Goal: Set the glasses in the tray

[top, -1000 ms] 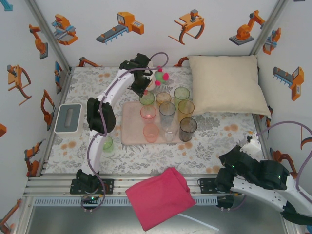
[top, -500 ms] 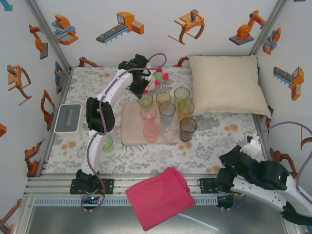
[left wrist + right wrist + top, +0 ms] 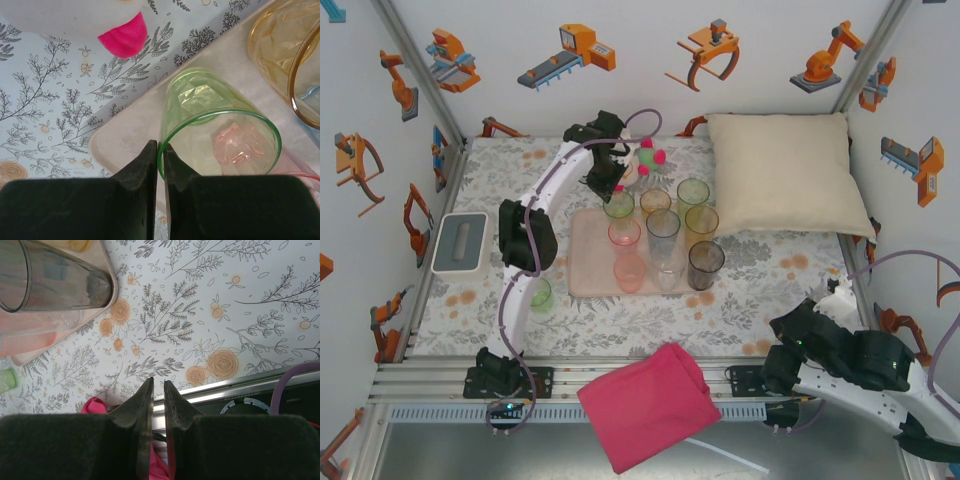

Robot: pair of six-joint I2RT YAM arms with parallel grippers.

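Observation:
The pale pink tray [image 3: 588, 262] lies mid-table with several tinted glasses standing in it. At its far left corner stands a green glass [image 3: 619, 205], [image 3: 215, 125]. My left gripper [image 3: 615, 190], [image 3: 160, 147] is shut on that glass's rim, one finger inside and one outside. The glass's base rests on the tray [image 3: 125, 140]. Another green glass [image 3: 540, 295] stands on the table beside the left arm. My right gripper [image 3: 158, 382] hovers near the table's front edge, its jaws a thin slit apart with nothing between them. A smoky glass [image 3: 50, 275] is at the tray's near right corner.
A cream pillow [image 3: 785, 170] fills the back right. A small grey box [image 3: 460, 242] sits at the left. A pink cloth [image 3: 650, 405] drapes over the front rail. A white plush toy with pink parts [image 3: 648, 155], [image 3: 125, 35] lies just behind the tray.
The left gripper and the green glass have shifted very slightly at the tray's far left corner. The right arm has not moved.

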